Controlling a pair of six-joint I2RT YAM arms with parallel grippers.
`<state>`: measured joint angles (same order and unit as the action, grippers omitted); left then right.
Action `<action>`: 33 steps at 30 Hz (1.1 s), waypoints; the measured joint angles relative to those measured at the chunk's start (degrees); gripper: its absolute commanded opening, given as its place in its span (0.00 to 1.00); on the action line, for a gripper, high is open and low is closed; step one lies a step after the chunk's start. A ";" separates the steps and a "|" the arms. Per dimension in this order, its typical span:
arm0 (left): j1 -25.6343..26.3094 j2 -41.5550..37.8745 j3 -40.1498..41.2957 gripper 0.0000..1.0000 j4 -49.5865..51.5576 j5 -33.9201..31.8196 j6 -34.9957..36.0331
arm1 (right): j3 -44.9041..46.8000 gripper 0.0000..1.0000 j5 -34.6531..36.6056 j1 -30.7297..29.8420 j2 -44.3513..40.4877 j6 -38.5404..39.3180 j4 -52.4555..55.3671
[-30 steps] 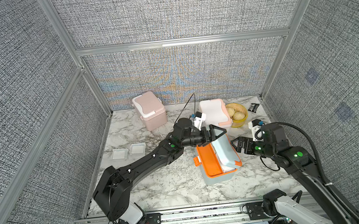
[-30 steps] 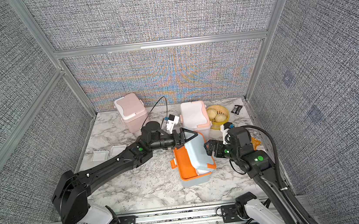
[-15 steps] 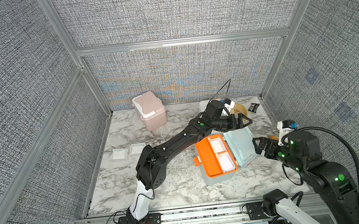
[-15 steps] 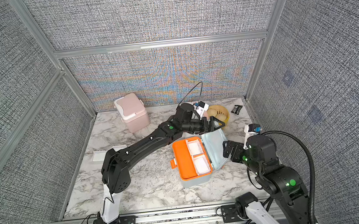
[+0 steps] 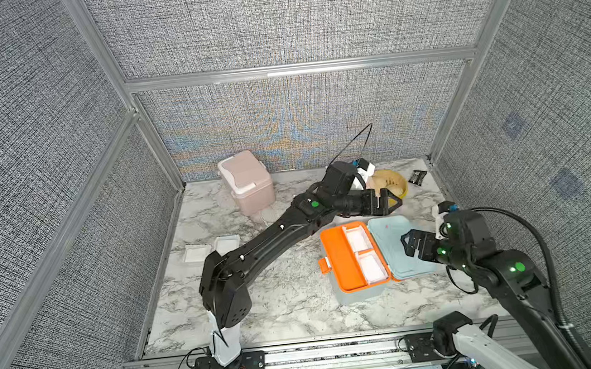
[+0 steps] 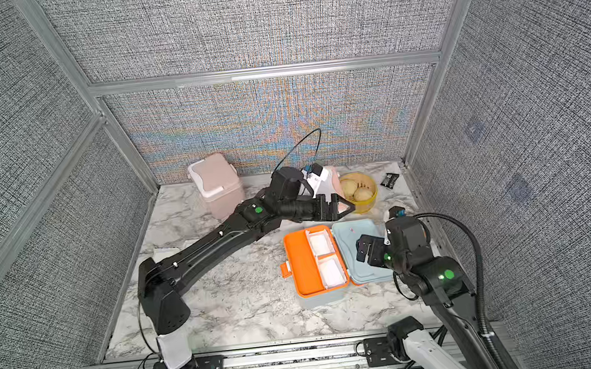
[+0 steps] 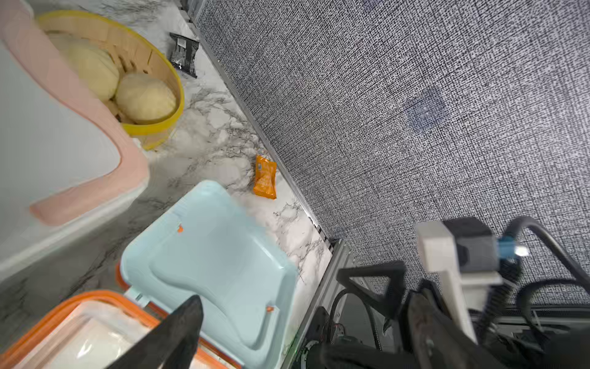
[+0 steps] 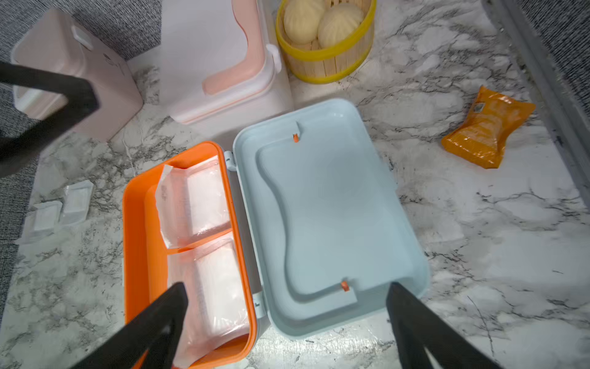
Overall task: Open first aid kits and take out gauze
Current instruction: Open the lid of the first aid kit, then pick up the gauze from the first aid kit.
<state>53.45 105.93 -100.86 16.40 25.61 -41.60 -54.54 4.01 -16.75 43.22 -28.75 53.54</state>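
Your left gripper [image 5: 393, 200] hangs, fingers spread, just behind the open light blue kit [image 5: 339, 259]. Your right gripper [image 5: 410, 244], spread just as wide, hovers over its laid-back lid [image 8: 319, 207]. Two gauze pads [image 8: 204, 198] lie in the orange tray [image 8: 137, 239] (one per compartment).

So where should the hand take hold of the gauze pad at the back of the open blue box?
By the wrapper's loose edge, coming straight down from above. The back gauze pad lies flat in the orange tray, walled in on every side. That edge curls up beside the empty long compartment, probably leaving room to pinch it.
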 measured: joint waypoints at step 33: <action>-1.75 -18.36 29.29 1.00 -4.31 -19.67 -0.85 | 11.67 0.99 -20.41 -15.65 5.92 -5.95 -16.39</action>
<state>51.70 87.57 -71.57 12.10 5.93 -42.46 -42.87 -16.40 -32.40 49.15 -34.70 37.15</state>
